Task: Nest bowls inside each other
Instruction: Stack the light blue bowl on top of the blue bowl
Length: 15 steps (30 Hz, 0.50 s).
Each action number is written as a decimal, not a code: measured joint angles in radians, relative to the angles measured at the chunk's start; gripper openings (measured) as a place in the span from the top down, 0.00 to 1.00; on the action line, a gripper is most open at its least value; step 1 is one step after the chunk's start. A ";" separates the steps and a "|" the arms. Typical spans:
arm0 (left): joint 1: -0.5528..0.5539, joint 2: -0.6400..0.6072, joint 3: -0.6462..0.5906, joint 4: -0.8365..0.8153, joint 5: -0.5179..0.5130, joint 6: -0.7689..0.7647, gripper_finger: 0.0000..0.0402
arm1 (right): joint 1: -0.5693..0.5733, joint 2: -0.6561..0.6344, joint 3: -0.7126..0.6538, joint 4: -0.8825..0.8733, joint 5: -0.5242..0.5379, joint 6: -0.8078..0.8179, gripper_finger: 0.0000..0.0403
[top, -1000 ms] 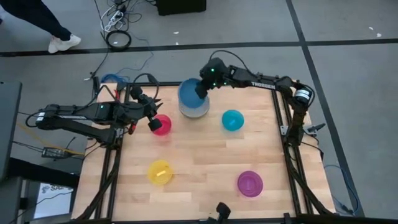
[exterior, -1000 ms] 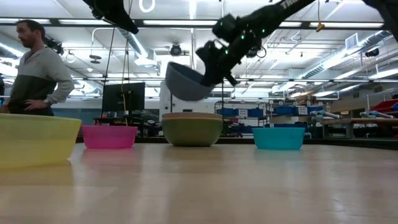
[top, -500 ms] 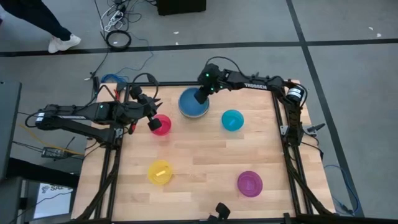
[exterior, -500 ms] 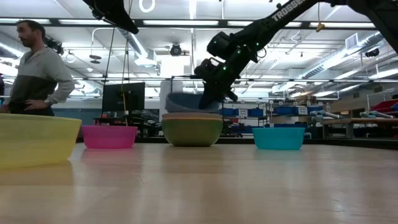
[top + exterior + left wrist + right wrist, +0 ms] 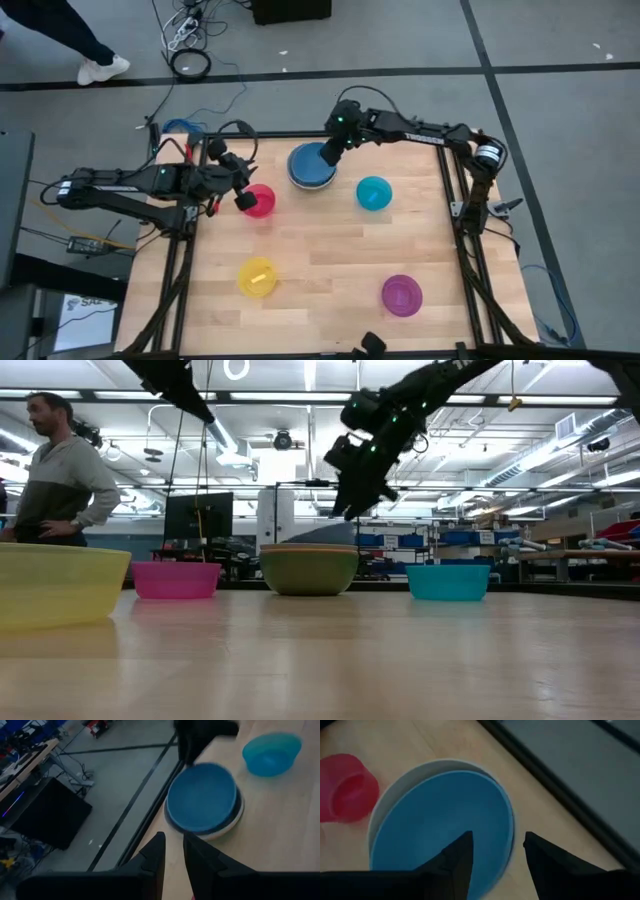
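Note:
A stack of bowls [image 5: 312, 166] stands near the table's far edge. The blue bowl [image 5: 440, 830] lies inside the grey-white one [image 5: 382, 807], and in the low view the green bowl [image 5: 309, 570] shows at the bottom. My right gripper [image 5: 495, 855] hangs open just above the blue bowl's far rim [image 5: 512, 832], a finger on either side and clear of it. The pink bowl [image 5: 259, 201], teal bowl [image 5: 373, 192], yellow bowl [image 5: 256, 277] and purple bowl [image 5: 401, 295] each rest alone on the table. My left gripper [image 5: 243, 199] hovers by the pink bowl, fingers a little apart and empty.
Dark frame rails [image 5: 455, 215] run along the table's left and right sides. A person [image 5: 58, 470] stands beyond the far left of the table. Bare wood [image 5: 325, 255] lies in the middle between the single bowls.
My right gripper has brought the tilted blue bowl down into the stack, opened and let it go, then risen a little. The blue bowl was set down. It now sits tilted inside the grey-white one.

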 joint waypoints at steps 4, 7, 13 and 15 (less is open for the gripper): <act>0.013 0.000 0.000 -0.029 -0.002 -0.022 0.81 | 0.017 -0.077 0.000 -0.108 0.066 -0.016 0.59; 0.019 0.000 0.000 -0.032 -0.002 -0.026 0.81 | 0.033 -0.132 0.000 -0.262 0.139 -0.021 0.59; 0.019 0.000 0.000 -0.031 -0.001 -0.026 0.81 | 0.058 -0.188 -0.015 -0.621 0.205 0.057 0.58; 0.019 0.000 0.000 -0.029 -0.001 -0.026 0.81 | 0.069 -0.196 -0.046 -0.675 0.159 0.091 0.58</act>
